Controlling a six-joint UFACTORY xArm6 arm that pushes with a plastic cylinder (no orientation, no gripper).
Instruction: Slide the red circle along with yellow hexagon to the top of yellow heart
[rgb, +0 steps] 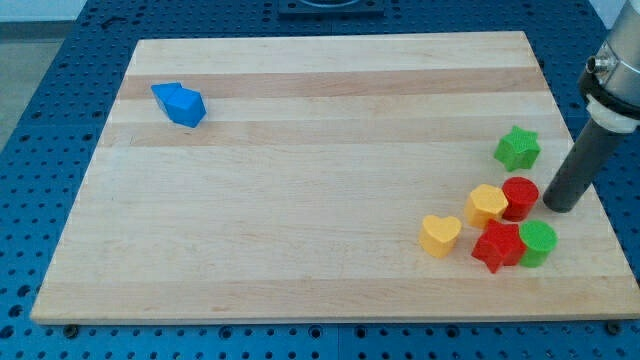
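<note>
The red circle sits near the board's right edge, touching the yellow hexagon on its left. The yellow heart lies apart from them, lower and to the left of the hexagon. My tip rests on the board just right of the red circle, a small gap between them.
A red star and a green circle sit just below the red circle and hexagon. A green star lies above them. A blue block is at the upper left. The board's right edge is close to my tip.
</note>
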